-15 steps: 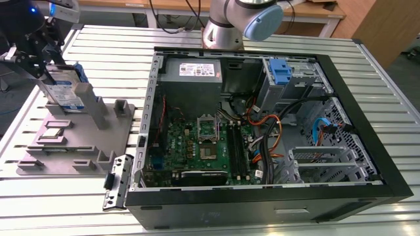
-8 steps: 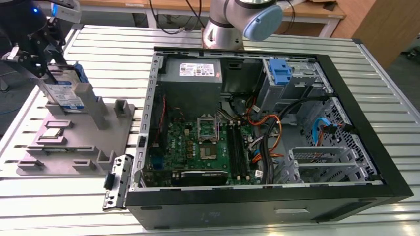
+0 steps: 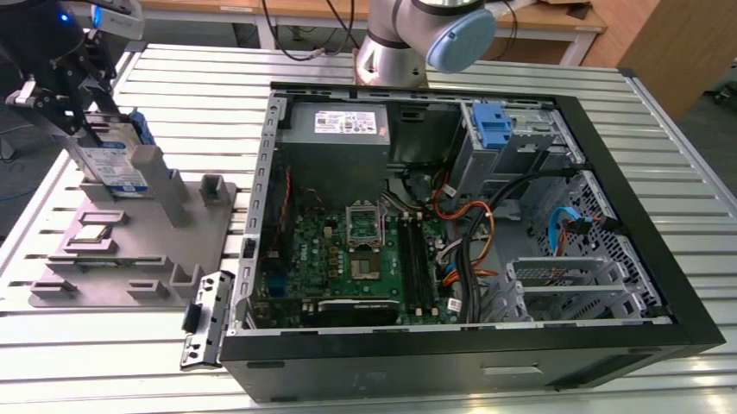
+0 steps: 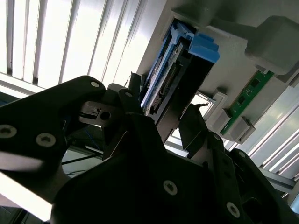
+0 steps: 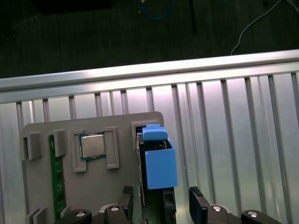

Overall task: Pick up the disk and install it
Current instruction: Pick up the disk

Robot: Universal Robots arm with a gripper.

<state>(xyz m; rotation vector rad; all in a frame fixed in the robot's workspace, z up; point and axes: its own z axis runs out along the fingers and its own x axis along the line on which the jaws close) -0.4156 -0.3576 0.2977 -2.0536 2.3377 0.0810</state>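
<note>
At the upper left of the exterior view, the disk (image 3: 116, 168) is stood upright in a grey fixture (image 3: 207, 237) on the desk (image 3: 207, 78), seemingly so its flat sides are offered to the open jaws set astride it.

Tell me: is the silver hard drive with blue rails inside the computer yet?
Out. The silver drive stands on edge in the grey fixture plate, beside the open black case.

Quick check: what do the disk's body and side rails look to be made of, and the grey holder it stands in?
The disk body looks like bare silver metal with a matte sheen, under a paper-like label. Its side rails look like moulded blue plastic, smooth, uniformly coloured. The holder seems matte grey plastic, possibly printed; I can't confirm.
</note>
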